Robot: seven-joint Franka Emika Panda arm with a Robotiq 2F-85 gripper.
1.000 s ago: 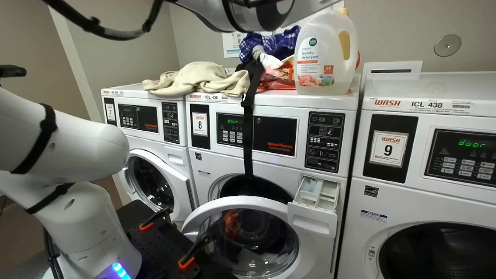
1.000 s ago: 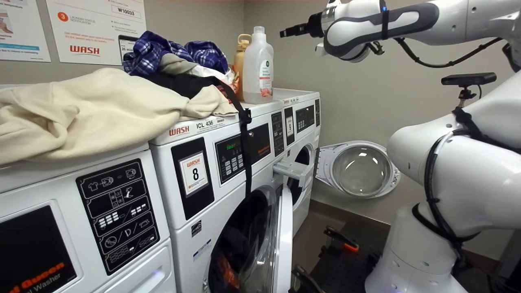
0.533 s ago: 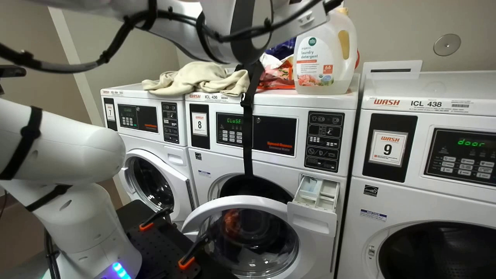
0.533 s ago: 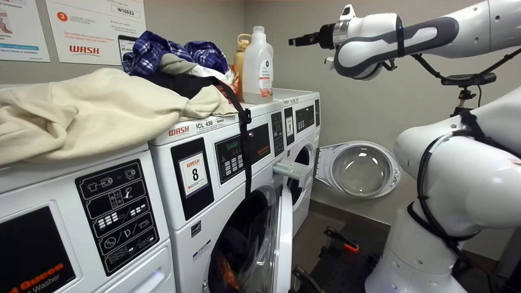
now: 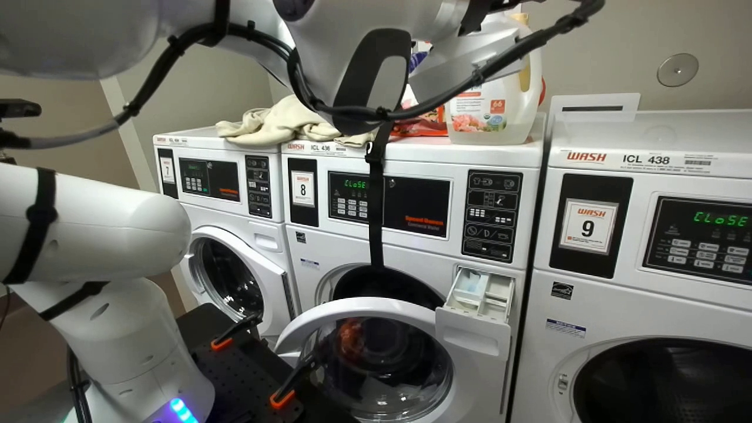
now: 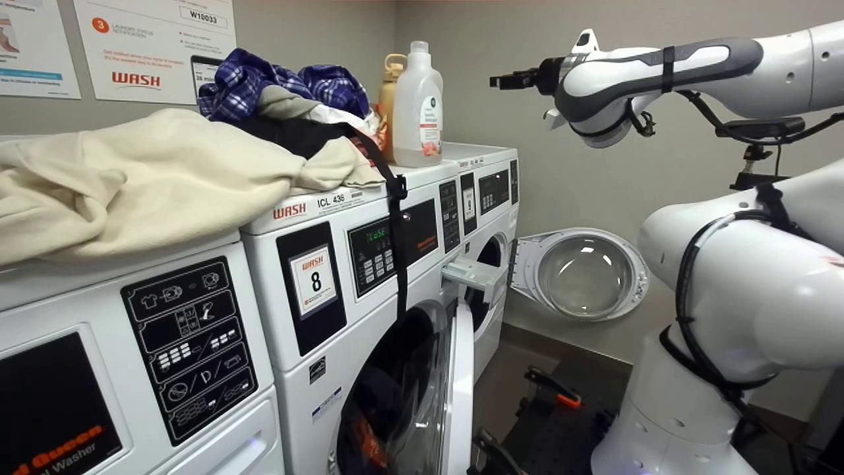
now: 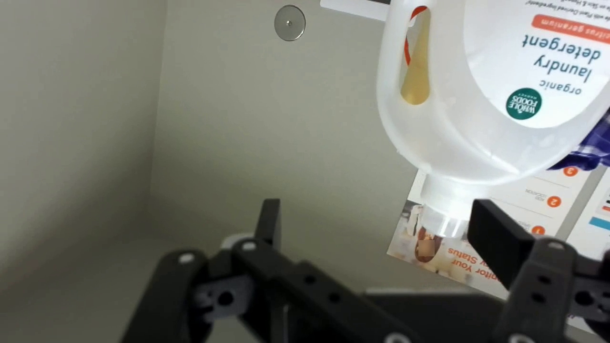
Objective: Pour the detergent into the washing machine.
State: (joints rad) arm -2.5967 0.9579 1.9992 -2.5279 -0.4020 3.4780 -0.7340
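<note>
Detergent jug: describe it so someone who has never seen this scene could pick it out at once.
Find washer 8, the one with its drawer pulled out. On its top, at the end nearest washer 9, the jug stands upright. Unlike the yellow bottle behind it and the clothes beside it, it is translucent white, with a side handle and a "laundry detergent" label.

the jug (image 6: 417,119) is smooth, translucent plastic; the washing machine (image 5: 423,252) looks glossy; the beige cloth (image 6: 151,188) and plaid cloth (image 6: 242,89) are matt.
</note>
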